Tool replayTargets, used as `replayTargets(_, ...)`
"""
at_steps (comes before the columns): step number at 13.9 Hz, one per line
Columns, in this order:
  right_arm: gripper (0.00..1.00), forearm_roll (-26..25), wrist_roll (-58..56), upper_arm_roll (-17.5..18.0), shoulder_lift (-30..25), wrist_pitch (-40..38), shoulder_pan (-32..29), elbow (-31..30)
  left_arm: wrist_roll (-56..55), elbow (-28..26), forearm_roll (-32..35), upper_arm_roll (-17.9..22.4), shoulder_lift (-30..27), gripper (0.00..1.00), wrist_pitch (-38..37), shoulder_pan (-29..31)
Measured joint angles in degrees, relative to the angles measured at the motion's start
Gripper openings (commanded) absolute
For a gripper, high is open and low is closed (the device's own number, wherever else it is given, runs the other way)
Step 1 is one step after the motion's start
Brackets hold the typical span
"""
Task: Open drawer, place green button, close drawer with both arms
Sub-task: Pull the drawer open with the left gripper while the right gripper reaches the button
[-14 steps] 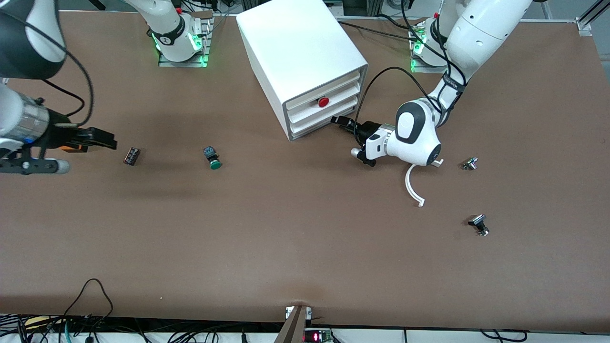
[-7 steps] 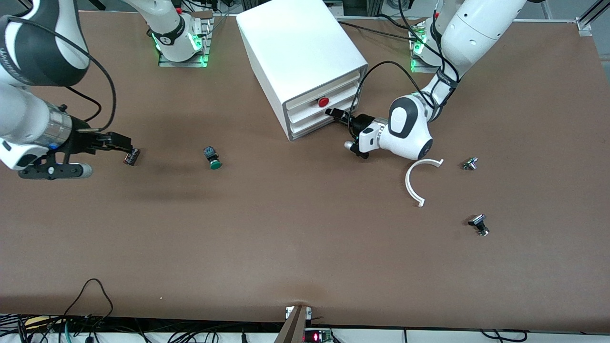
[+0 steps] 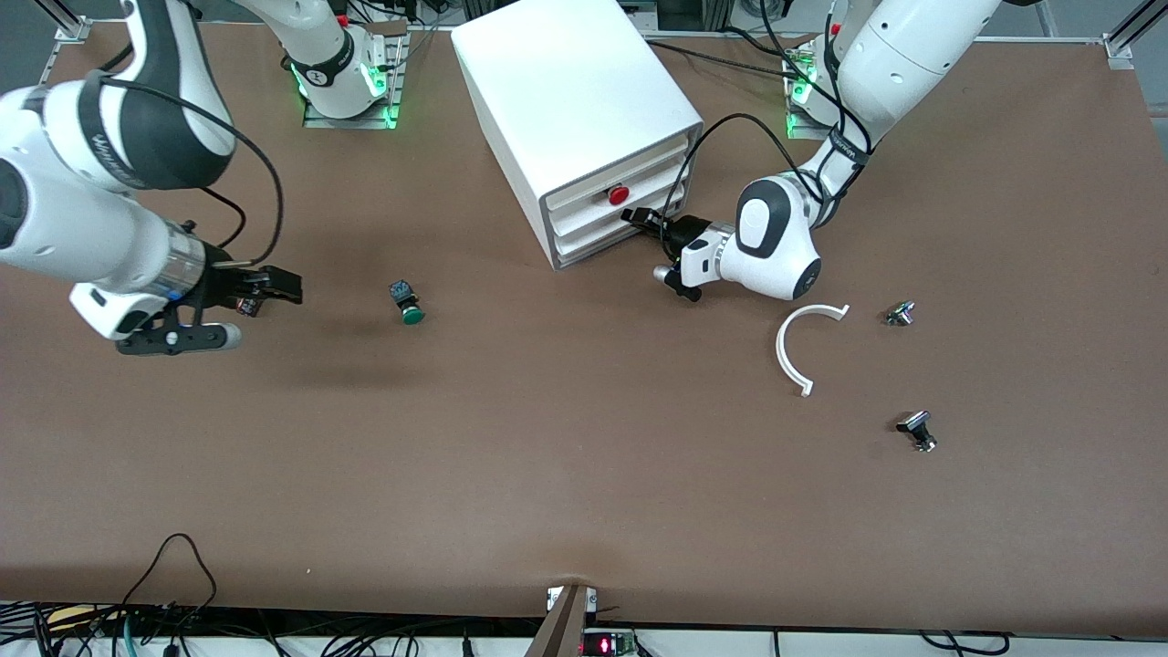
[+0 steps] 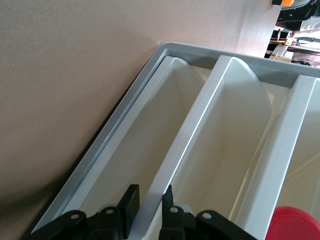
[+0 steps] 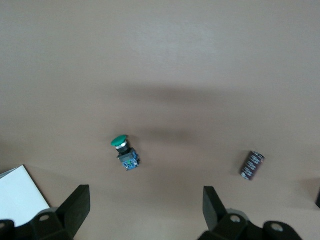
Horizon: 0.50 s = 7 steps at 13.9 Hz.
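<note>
The white cabinet [image 3: 566, 82] stands at the back middle of the table, all its drawers closed. My left gripper [image 3: 636, 217] is in front of it, shut on the raised front lip of the middle drawer [image 3: 593, 245]. In the left wrist view the gripper [image 4: 150, 192] clamps that lip [image 4: 200, 120], and the top drawer's red knob [image 4: 295, 222] sits beyond the next lip. The green-capped button [image 3: 407, 302] lies on its side on the table toward the right arm's end. My right gripper [image 3: 287, 290] hovers open and empty over the table beside it; its wrist view shows the button [image 5: 125, 152] ahead of the gripper [image 5: 146, 200].
A dark cylindrical part [image 5: 251, 165] lies under the right gripper, farther toward the right arm's end than the button. Toward the left arm's end lie a white curved strip [image 3: 792, 351] and two small silver-black parts [image 3: 901, 313] [image 3: 917, 429].
The left gripper has moved in to the cabinet's front and shut on the middle drawer's lip. The right arm has swung toward the button, passing over the dark cylinder.
</note>
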Motion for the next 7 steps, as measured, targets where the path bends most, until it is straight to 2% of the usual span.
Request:
replayTargets(4, 1.00, 0.0, 0.1, 3.8, -0.2, 8.5, 0.2, -6.6, 0.1, 0.0, 0.0, 0.5, 0.0, 0.00, 0.0, 0.1)
replayTargets(7, 1.00, 0.0, 0.1, 5.8, -0.9, 19.1, 0.3, -14.9, 0.4, 1.1, -0.2, 2.7, 0.0, 0.00, -0.3, 1.1)
